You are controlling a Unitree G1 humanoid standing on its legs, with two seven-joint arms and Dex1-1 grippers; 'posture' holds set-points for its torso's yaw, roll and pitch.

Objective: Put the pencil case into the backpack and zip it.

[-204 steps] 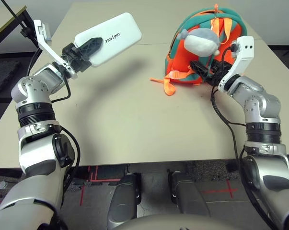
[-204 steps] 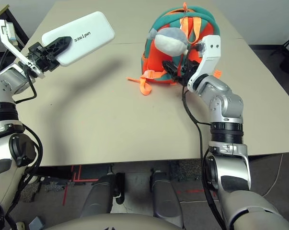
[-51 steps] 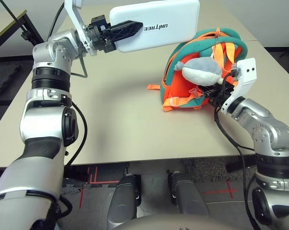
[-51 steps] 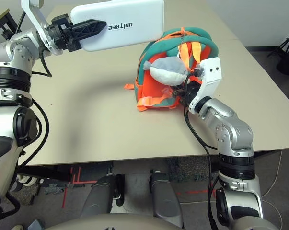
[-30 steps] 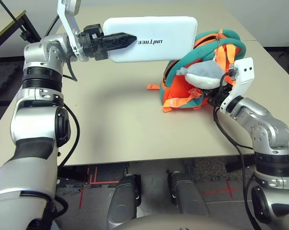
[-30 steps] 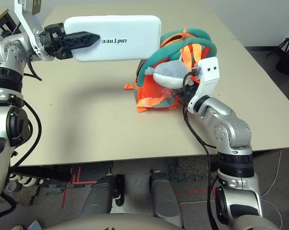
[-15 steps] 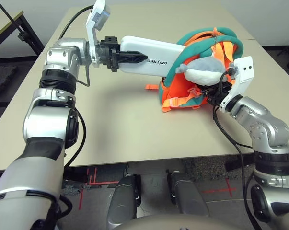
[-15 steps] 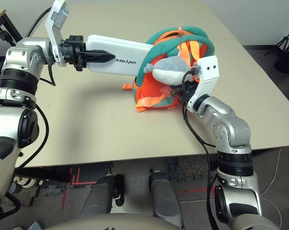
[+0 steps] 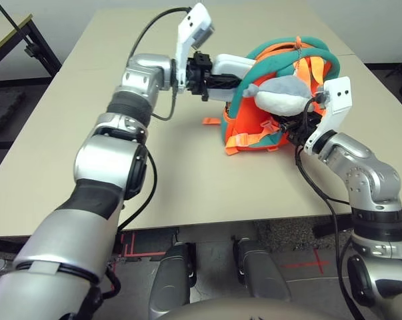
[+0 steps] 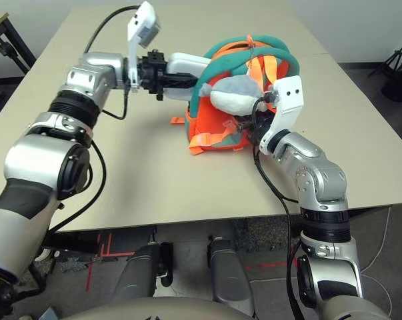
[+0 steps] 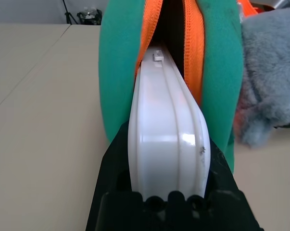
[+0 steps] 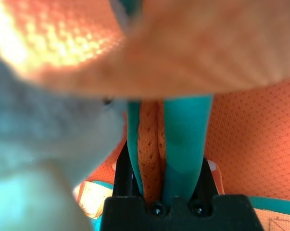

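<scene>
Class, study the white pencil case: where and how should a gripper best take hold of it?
Probably at the end outside the backpack, coming from the robot's left, one finger on each broad face. The pencil case is slim and stands on edge, its far end in the open zip; the left gripper grips it so.

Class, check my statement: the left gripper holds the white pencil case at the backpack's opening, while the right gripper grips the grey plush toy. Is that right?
Not quite: the right gripper grips the backpack's teal-and-orange fabric, as the right wrist view shows.
</scene>
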